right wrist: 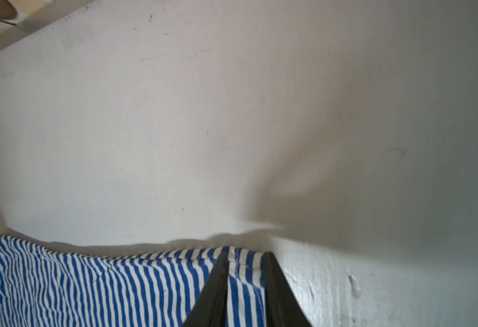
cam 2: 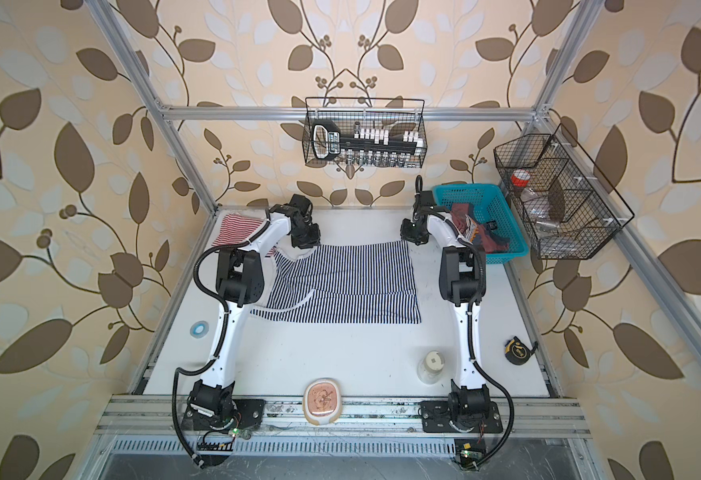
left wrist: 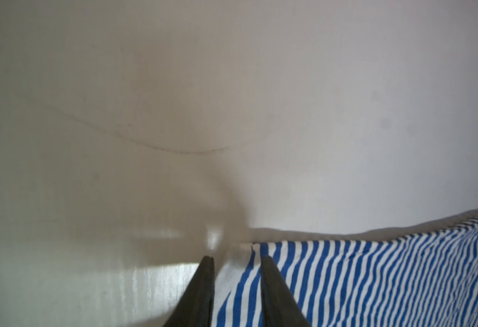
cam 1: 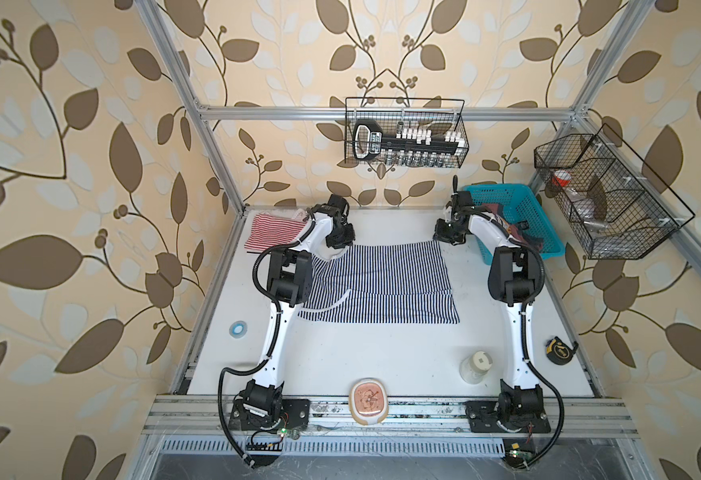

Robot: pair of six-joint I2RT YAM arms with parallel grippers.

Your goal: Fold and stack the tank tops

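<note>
The navy-and-white striped tank top [cam 1: 382, 282] [cam 2: 340, 282] lies spread flat mid-table. My left gripper [cam 1: 338, 245] [left wrist: 236, 259] is at its far left corner, and striped cloth [left wrist: 373, 277] sits between the jaws. My right gripper [cam 1: 444, 240] [right wrist: 246, 254] is at the far right corner, with a fold of the same top [right wrist: 90, 288] between its fingers. A shadow runs under the far edge between the two grippers. The red-and-white striped tank top [cam 1: 274, 232] [cam 2: 236, 228] lies folded at the back left. The dusty red tank top [cam 1: 527, 243] [cam 2: 494, 243] is bunched in the teal basket [cam 1: 548, 224].
A blue tape roll [cam 1: 238, 329] lies near the left edge. A clear jar [cam 1: 478, 365], a tape measure [cam 1: 560, 351] and a pink-lidded container [cam 1: 368, 401] stand along the front. Wire baskets hang on the back wall [cam 1: 407, 133] and right wall [cam 1: 606, 199].
</note>
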